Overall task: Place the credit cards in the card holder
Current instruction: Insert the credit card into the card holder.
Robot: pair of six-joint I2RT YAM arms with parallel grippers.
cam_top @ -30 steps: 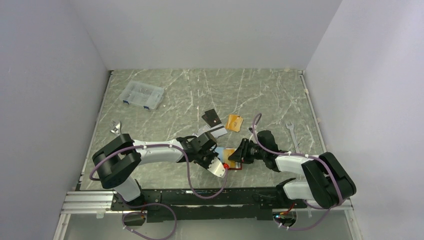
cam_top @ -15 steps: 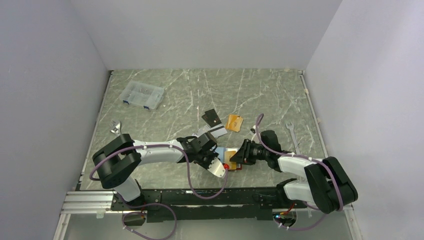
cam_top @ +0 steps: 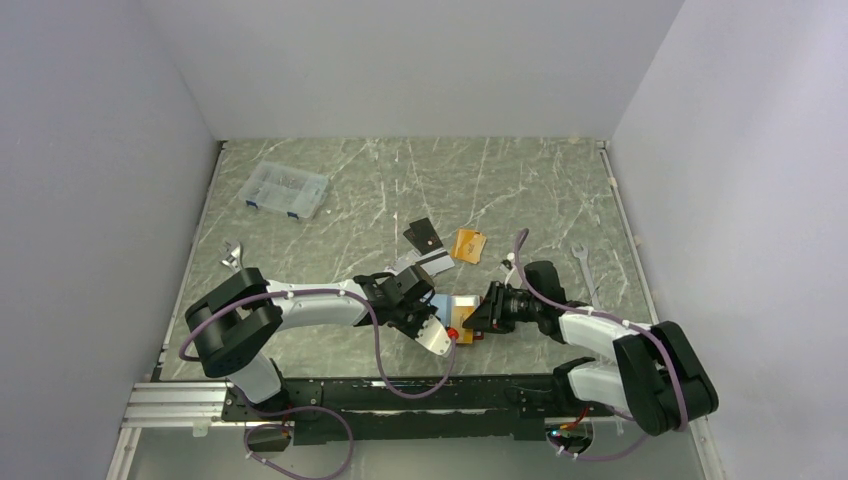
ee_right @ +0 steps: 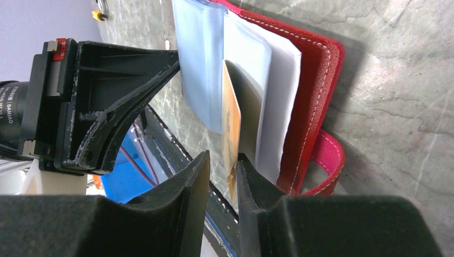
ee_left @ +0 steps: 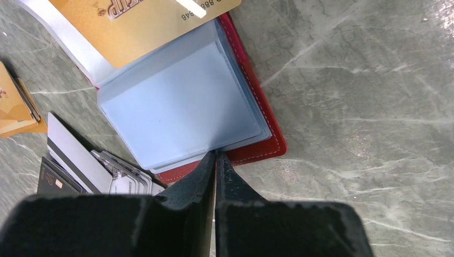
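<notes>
The dark-red card holder (cam_top: pixel 470 333) lies open near the table's front edge between both arms. My left gripper (ee_left: pixel 216 156) is shut on the edge of its pale blue sleeves (ee_left: pixel 176 107), holding them lifted off the red cover (ee_left: pixel 257 107). A gold credit card (ee_right: pixel 231 123) stands partway inside a sleeve, and the same gold card (ee_left: pixel 144 21) shows in the left wrist view. My right gripper (ee_right: pixel 223 158) straddles its outer edge with the jaws apart; the card leans on one finger. More credit cards lie behind: black (cam_top: pixel 422 233), gold (cam_top: pixel 468 244), grey-white striped (cam_top: pixel 425 262).
A clear plastic compartment box (cam_top: pixel 287 190) sits at the back left. One wrench (cam_top: pixel 232 255) lies by the left edge, another wrench (cam_top: pixel 585 262) at the right. The holder's pink strap loop (ee_right: pixel 332 160) sticks out beside my right fingers.
My right arm has shifted a little to the right. The left arm and the held sleeves have stayed in place.
</notes>
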